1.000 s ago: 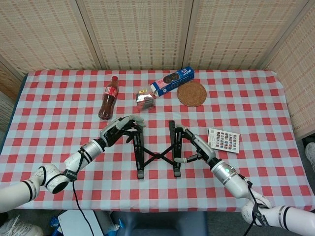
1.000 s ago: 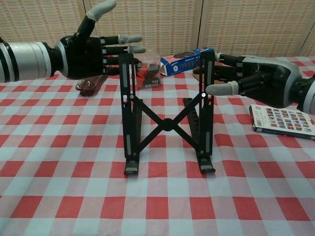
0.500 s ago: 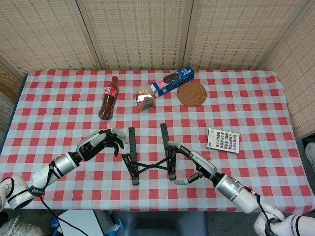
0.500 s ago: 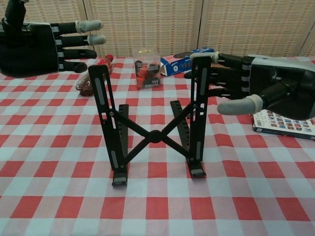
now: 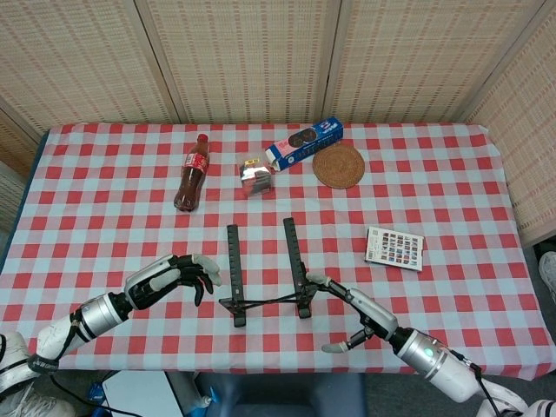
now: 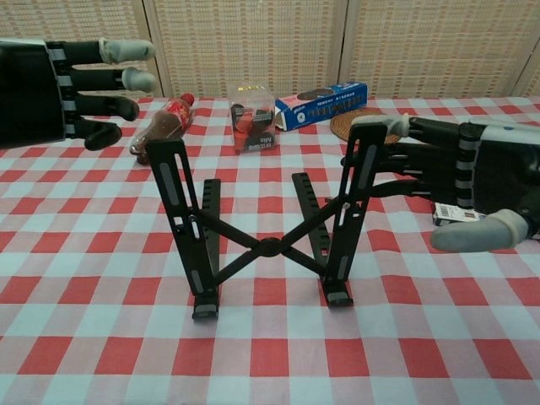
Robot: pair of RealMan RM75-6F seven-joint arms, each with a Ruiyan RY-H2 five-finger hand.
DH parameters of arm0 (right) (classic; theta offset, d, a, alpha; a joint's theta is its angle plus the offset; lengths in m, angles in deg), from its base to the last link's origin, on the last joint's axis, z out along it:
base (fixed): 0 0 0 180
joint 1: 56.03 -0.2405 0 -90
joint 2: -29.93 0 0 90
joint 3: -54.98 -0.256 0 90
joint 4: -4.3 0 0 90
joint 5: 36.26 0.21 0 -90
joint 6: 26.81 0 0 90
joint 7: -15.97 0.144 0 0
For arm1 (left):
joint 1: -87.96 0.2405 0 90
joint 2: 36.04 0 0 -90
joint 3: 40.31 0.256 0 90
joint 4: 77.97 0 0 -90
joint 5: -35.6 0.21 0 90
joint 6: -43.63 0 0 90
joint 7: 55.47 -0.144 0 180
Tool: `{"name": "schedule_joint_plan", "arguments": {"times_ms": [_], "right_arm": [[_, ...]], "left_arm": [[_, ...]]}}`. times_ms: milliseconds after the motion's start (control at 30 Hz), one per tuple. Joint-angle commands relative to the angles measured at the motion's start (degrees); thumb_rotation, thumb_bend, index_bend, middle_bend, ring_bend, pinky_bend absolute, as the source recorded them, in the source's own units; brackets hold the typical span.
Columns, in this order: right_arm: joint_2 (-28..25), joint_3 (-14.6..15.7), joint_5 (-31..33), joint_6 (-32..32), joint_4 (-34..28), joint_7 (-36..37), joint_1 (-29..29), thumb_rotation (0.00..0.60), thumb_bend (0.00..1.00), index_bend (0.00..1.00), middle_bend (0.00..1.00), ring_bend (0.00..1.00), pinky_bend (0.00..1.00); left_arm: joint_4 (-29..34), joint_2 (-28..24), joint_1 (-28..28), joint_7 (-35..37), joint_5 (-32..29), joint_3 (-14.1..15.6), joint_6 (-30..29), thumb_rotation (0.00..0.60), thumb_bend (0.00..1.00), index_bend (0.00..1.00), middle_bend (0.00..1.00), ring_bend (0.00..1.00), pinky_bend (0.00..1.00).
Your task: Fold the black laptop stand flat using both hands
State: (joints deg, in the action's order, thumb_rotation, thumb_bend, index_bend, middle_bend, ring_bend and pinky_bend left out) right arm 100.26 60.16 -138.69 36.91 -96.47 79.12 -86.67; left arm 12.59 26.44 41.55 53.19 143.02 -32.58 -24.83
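On the checked surface (image 5: pixel 452 182), your stand (image 6: pixel 266 236) looks stiff and light; press its uprights. Left robot hand (image 5: pixel 174 276) open; right robot hand (image 5: pixel 356 314) open, touching one.

Matt black metal laptop stand (image 6: pixel 266 236), checked cloth tablecloth (image 5: pixel 452 174), woven coaster (image 5: pixel 339 166), glossy plastic bottle (image 5: pixel 191 174)

Desk (image 5: pixel 104 174): covered edge to edge in red-and-white checked cloth
Walls (image 5: pixel 252 61): woven straw-coloured screen panels set in pale frames, closing in behind and at both sides
Floor (image 5: pixel 543 261): grey strip at far right
Light: even, soft
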Motion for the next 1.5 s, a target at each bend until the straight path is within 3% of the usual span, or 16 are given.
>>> {"name": "schedule_joint_plan", "arguments": {"times_ms": [33, 300, 567, 1000, 1500], "right_arm": [[-0.27, 0.19, 0.18, 0.75, -0.09, -0.47, 0.01, 0.6, 0.05, 0.05, 0.14, 0.0, 0.06], [0.76, -2.21, 3.93, 0.37, 1.01, -2.26, -1.51, 0.6, 0.05, 0.05, 0.14, 0.0, 0.06], [7.11, -3.9, 7.02, -4.6, 5.65, 0.23, -5.23, 0.6, 0.06, 0.05, 0.14, 0.0, 0.06], [12.15, -0.06, 6.83, -6.39, 9.83, 3.91, -5.64, 0.6, 0.09, 0.05, 0.14, 0.0, 0.06], [12.11, 2.66, 5.83, -3.56, 9.93, 6.94, -4.38, 0.6, 0.17, 0.05, 0.14, 0.0, 0.06]], "left_arm": [[0.24, -0.53, 0.11, -0.76, -0.15, 0.64, -0.64, 0.22, 0.15, 0.31, 0.38, 0.41, 0.55], [0.62, -0.55, 0.03, -2.87, -2.51, 0.97, -0.7, 0.221, 0.15, 0.31, 0.38, 0.41, 0.55], [1.64, -1.13, -0.27, -3.98, -2.74, 1.6, -1.1, 0.22, 0.15, 0.31, 0.38, 0.41, 0.55], [1.67, -1.24, -0.67, -4.15, -3.57, 2.07, -1.06, 0.221, 0.15, 0.31, 0.38, 0.41, 0.55], [1.25, -0.93, -0.74, -5.19, -5.09, 1.95, -0.54, 0.22, 0.15, 0.31, 0.38, 0.41, 0.55]]}}
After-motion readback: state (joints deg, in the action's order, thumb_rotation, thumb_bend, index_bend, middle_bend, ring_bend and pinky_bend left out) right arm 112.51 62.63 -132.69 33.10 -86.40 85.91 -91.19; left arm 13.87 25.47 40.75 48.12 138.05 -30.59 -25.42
